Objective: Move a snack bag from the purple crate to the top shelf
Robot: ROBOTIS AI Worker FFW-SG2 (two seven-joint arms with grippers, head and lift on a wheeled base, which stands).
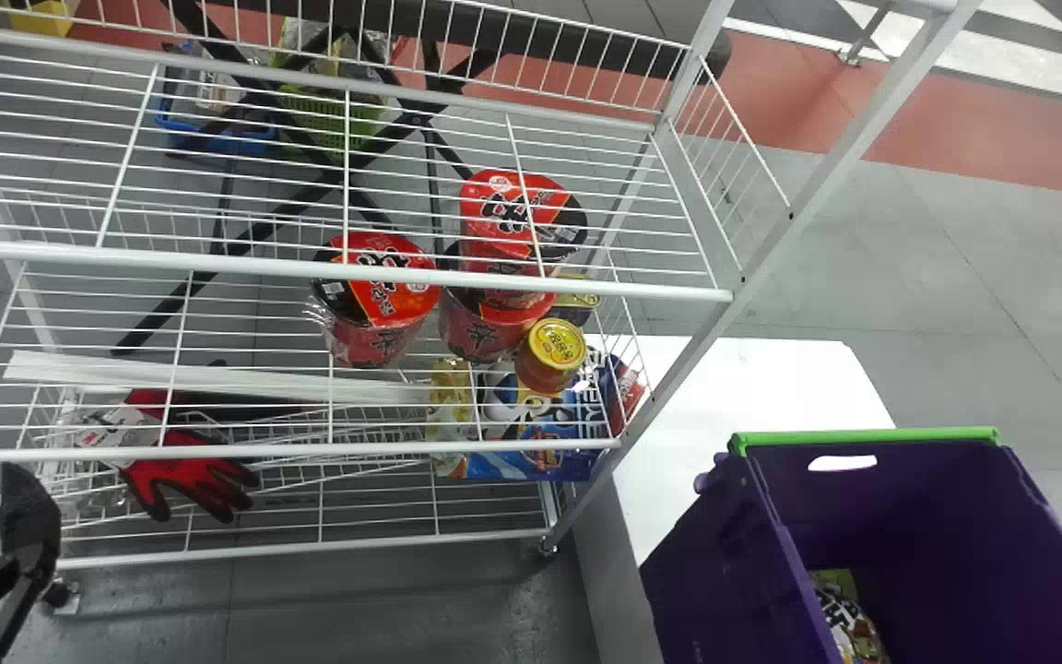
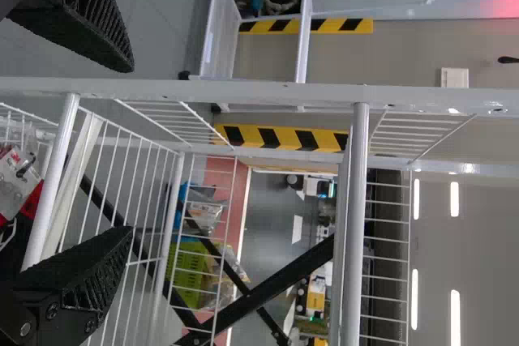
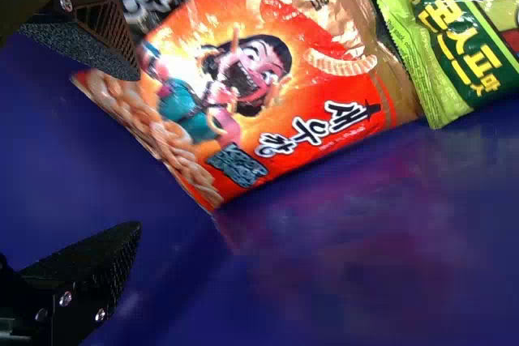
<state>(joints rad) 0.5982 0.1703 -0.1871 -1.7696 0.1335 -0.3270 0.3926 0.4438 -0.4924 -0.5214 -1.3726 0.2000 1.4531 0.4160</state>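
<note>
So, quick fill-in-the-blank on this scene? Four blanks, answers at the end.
The strip along the far rim of the purple crate is ____. The gripper near the red snack bag is the robot's ____ one. The left gripper holds ____. The table beside the rack is ____.

Missing words: green; right; nothing; white.

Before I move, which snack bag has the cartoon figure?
The red-orange bag in the purple crate; its open-mouthed figure sets it apart from the green bag.
</note>
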